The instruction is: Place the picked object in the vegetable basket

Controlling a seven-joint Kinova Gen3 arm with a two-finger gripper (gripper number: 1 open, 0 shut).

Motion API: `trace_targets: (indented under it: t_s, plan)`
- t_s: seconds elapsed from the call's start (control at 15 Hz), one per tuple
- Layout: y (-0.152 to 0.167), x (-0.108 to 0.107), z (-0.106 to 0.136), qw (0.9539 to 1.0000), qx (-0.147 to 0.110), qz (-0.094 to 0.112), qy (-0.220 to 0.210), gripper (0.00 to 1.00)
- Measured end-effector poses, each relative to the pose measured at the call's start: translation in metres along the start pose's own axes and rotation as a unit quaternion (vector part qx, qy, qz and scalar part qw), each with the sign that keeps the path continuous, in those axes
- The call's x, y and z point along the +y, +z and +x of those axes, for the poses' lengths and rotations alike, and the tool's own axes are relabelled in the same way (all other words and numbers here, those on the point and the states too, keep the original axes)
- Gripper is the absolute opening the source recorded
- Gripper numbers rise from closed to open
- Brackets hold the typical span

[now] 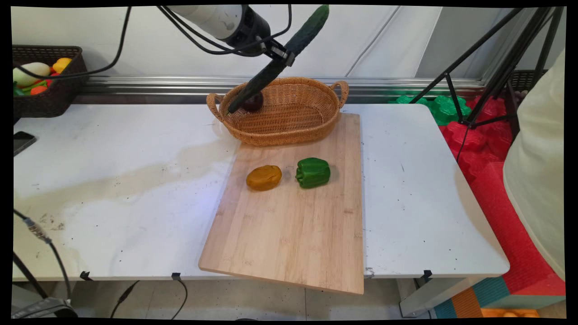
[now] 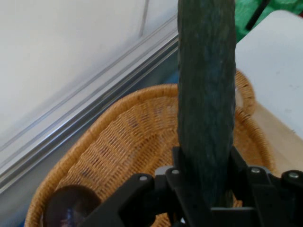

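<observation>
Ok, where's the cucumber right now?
In the main view, top centre: the cucumber hangs tilted in the claw above the basket, its low end near the dark fruit.

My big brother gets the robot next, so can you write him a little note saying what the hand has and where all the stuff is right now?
Hand: shut on the long dark green cucumber, held tilted in the air above the oval woven wicker basket.
In the basket: a small dark purple round fruit, near its left end.
On the pale wooden cutting board: a brownish-yellow potato and a green bell pepper, side by side, apart.
The basket sits at the board's far end on the white table.
</observation>
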Motion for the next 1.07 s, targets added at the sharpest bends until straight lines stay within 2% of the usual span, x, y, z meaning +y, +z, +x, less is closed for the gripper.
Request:
trace_targets:
  t_s: [0.2,0.4,0.6,1.07]
  plan:
    - [0.017,-0.005,-0.002,0.9997,-0.022,0.011,0.002,0.00]
    - [0.040,-0.007,-0.008,0.9979,-0.060,0.021,0.012,0.00]
    - [0.058,-0.010,-0.015,0.9943,-0.100,0.031,0.022,0.00]
    - [0.088,-0.018,-0.024,0.9856,-0.159,0.046,0.036,0.00]
